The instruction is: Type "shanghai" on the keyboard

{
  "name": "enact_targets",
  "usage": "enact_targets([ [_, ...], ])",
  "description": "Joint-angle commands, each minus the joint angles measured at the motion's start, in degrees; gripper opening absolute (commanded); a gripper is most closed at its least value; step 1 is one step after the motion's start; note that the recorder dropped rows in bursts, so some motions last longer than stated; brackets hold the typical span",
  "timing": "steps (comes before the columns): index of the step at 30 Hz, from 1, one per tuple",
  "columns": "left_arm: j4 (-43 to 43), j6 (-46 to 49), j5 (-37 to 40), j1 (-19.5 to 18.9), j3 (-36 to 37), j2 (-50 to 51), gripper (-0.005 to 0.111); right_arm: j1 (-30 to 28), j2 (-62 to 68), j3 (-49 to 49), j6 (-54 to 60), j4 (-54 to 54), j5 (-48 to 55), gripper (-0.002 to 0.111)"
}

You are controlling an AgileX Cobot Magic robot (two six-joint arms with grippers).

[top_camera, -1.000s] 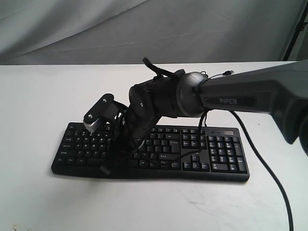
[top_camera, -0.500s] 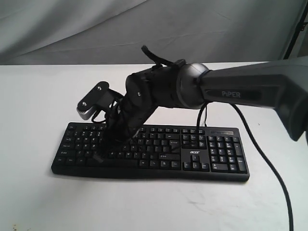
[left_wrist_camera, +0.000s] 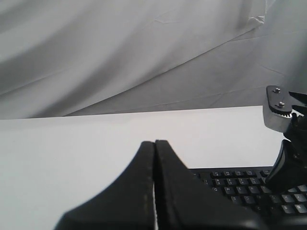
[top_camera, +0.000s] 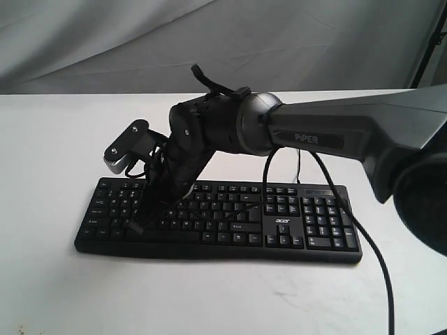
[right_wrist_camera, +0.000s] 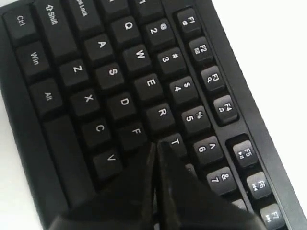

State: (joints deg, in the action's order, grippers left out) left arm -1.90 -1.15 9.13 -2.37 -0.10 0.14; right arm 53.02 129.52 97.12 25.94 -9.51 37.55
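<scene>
The black keyboard (top_camera: 279, 225) lies flat on the white table, its number pad to the right. My right arm reaches across it from the right. My right gripper (top_camera: 136, 225) is shut and empty, pointing down at the left letter keys. In the right wrist view the keyboard (right_wrist_camera: 110, 72) fills the frame and my right gripper (right_wrist_camera: 156, 144) has its tip near the F and T keys; whether it touches a key I cannot tell. My left gripper (left_wrist_camera: 154, 142) is shut and empty, off the left end of the keyboard (left_wrist_camera: 240, 189). The exterior view does not show it.
A black cable (top_camera: 370, 251) hangs from the right arm and trails over the table in front of the number pad. The right arm's wrist camera (top_camera: 124, 148) sticks out above the keyboard's left end. A grey cloth (top_camera: 209, 42) hangs behind the white table (top_camera: 56, 139).
My right arm has moved slightly left, keeping the shut gripper over the left letter keys. The keyboard has stayed put.
</scene>
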Motion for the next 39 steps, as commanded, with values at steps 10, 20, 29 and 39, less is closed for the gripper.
enact_targets([
  [10,0.00,-0.15,-0.34,0.37,0.10,-0.14,0.000,-0.48,0.93,0.60,1.19,-0.56,-0.03,0.000],
  [20,0.00,-0.15,-0.34,0.37,0.10,-0.14,0.000,-0.48,0.93,0.60,1.42,-0.68,-0.03,0.000],
  [29,0.00,-0.15,-0.34,0.37,0.10,-0.14,0.000,-0.48,1.02,0.60,1.52,-0.52,0.61,0.000],
  [39,0.00,-0.15,-0.34,0.37,0.10,-0.14,0.000,-1.00,-1.43,0.60,0.28,2.05,3.08,0.000],
])
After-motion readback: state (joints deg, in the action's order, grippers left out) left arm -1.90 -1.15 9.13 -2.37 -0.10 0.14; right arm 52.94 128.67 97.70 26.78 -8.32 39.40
